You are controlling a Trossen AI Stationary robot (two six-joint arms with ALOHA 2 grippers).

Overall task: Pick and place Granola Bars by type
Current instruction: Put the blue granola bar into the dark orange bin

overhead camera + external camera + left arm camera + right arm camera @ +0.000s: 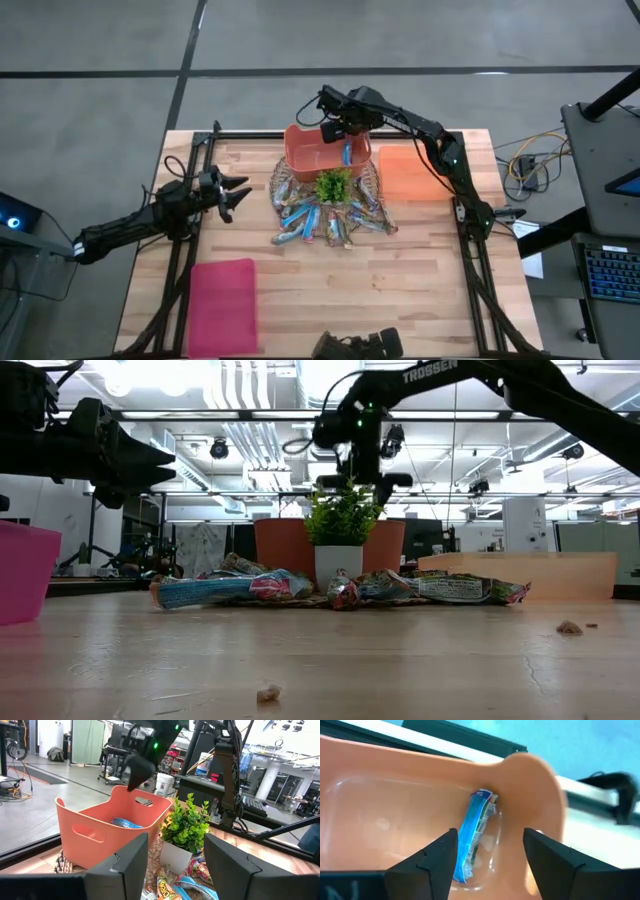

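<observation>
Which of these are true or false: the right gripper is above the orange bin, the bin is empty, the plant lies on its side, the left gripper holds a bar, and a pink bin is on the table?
1. The right gripper is above the orange bin. True.
2. The bin is empty. False: a blue granola bar lies inside.
3. The plant lies on its side. False: it stands upright among the bars.
4. The left gripper holds a bar. False: it is open and empty.
5. A pink bin is on the table. True.
</observation>
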